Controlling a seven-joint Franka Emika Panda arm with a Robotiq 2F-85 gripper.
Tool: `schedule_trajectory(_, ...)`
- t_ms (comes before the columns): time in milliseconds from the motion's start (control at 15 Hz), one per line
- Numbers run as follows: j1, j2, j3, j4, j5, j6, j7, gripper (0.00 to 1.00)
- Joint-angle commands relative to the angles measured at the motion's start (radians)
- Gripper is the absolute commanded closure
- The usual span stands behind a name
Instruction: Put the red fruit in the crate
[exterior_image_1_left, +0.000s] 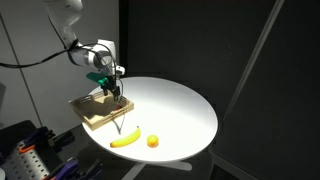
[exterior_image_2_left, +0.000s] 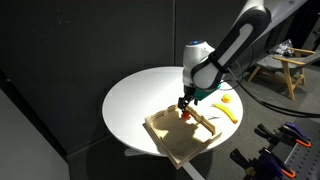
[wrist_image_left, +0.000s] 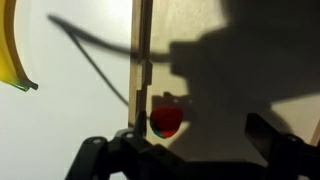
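The red fruit (wrist_image_left: 166, 120) is small, round and dark red. It lies on the floor of the light wooden crate (wrist_image_left: 142, 40), just inside the crate's wall and in the gripper's shadow. My gripper (wrist_image_left: 199, 130) hangs over it, open, with the fruit near the left finger and held by neither finger. In both exterior views the gripper (exterior_image_1_left: 117, 92) (exterior_image_2_left: 186, 100) points down over the crate (exterior_image_1_left: 90, 110) (exterior_image_2_left: 170, 142), which sits at the edge of the round white table. The red fruit (exterior_image_2_left: 185, 113) shows below the fingertips.
A yellow banana (exterior_image_1_left: 124, 139) (exterior_image_2_left: 229, 114) (wrist_image_left: 10, 50) and a small orange fruit (exterior_image_1_left: 152, 141) lie on the white table (exterior_image_1_left: 180, 110) outside the crate. A thin dark shadow (wrist_image_left: 95, 55) runs across the table beside the crate's wall.
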Motion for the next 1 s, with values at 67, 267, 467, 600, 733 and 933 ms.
schedule_trajectory(67,-0.006,0.002,0.006,0.002,-0.005,-0.003,0.002,0.00)
schedule_trajectory(267,-0.006,0.010,0.005,0.002,-0.004,-0.003,0.002,0.00)
schedule_trajectory(467,-0.005,0.020,0.005,0.001,-0.004,-0.003,0.002,0.00)
schedule_trajectory(600,-0.005,0.024,0.005,0.001,-0.004,-0.003,0.002,0.00)
schedule_trajectory(733,-0.005,0.026,0.005,0.001,-0.004,-0.003,0.002,0.00)
schedule_trajectory(933,-0.005,0.026,0.005,0.001,-0.004,-0.003,0.002,0.00)
